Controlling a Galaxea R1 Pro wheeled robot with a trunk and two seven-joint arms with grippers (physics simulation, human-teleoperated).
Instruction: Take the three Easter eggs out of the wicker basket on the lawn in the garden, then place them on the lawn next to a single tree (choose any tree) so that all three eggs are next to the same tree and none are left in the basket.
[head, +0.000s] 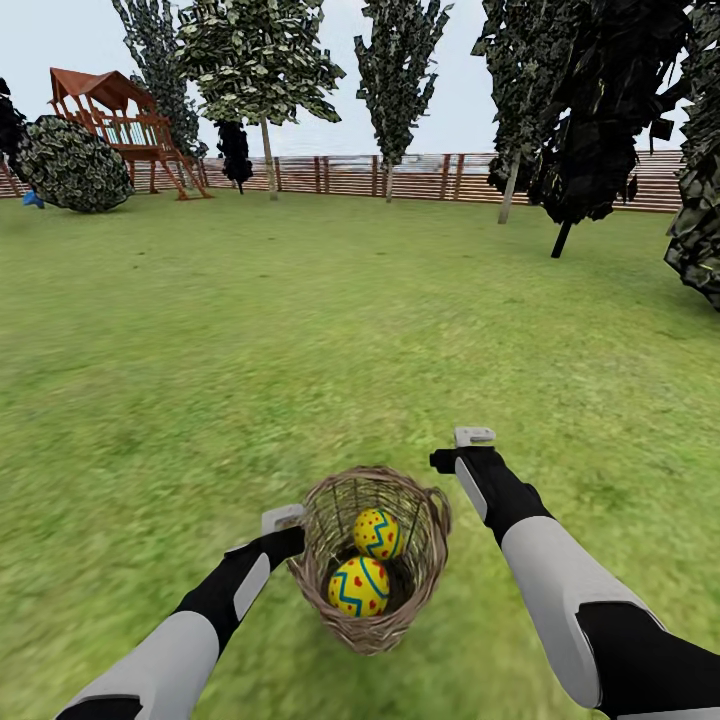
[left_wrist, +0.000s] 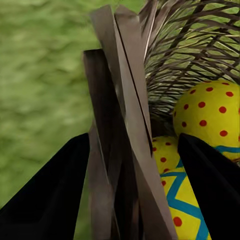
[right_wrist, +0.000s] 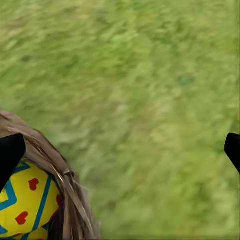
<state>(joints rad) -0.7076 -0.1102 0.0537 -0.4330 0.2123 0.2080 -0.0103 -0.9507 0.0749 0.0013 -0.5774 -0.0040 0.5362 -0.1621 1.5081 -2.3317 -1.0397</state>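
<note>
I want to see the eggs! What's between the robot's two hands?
The wicker basket, seen in the head view, sits between the left gripper and the right gripper. Two Easter eggs show inside it.

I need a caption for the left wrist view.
Left gripper straddling the brown wicker basket rim, yellow dotted eggs inside.

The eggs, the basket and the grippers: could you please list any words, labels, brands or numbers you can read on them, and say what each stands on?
There is no readable text in any view.
The eggs carry only red dots or hearts and blue zigzag bands, no letters or digits.
The wicker basket is plain weave.
The left gripper and right gripper show no label or marking.
</note>
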